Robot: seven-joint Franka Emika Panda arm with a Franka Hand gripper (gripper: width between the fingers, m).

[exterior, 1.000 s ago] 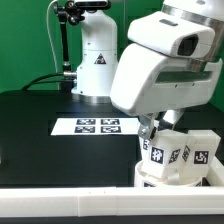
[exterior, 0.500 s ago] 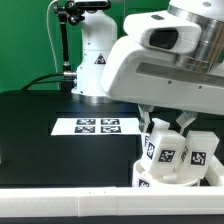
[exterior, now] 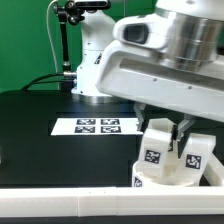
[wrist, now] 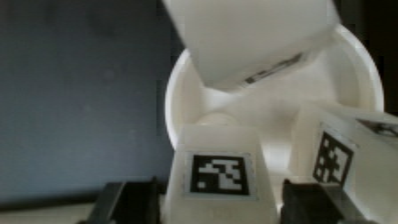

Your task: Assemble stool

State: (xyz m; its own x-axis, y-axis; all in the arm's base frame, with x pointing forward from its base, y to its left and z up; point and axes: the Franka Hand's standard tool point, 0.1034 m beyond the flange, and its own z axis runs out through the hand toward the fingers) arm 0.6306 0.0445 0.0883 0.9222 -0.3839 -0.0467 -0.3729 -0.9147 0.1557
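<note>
- Three white block legs show in the exterior view, all standing on the round seat disc (exterior: 150, 176) near the front edge of the black worktop (exterior: 40, 130), toward the exterior view's right.
- One leg (exterior: 156, 146) stands at the left edge of the disc, its black-and-white tag facing the camera.
- Just beside it, toward the exterior view's right, the second leg (exterior: 194, 152) also carries a tag and leans slightly.
- Above them, the arm's large white body fills the upper right of the exterior view, and the tool (exterior: 166, 128) comes down at the top of the first leg.
- A dark finger (exterior: 182, 128) shows in the gap between these two legs, right beside the first leg's upper corner.
- From the wrist view, the first leg (wrist: 228, 165) sits directly between the two dark fingertips (wrist: 128, 196), so the tool appears clenched on that leg, though the contact itself is blurred.
- That same view shows the second leg (wrist: 347, 150) close alongside, and a third white leg (wrist: 249, 40) rising from the far part of the seat disc (wrist: 183, 100).
- Behind the disc, on the worktop, the marker board (exterior: 95, 126) lies flat, well apart from the stool parts.
- Along the worktop's front edge runs a white rail (exterior: 60, 203).
- At the back stands a white robot base (exterior: 95, 60).
</note>
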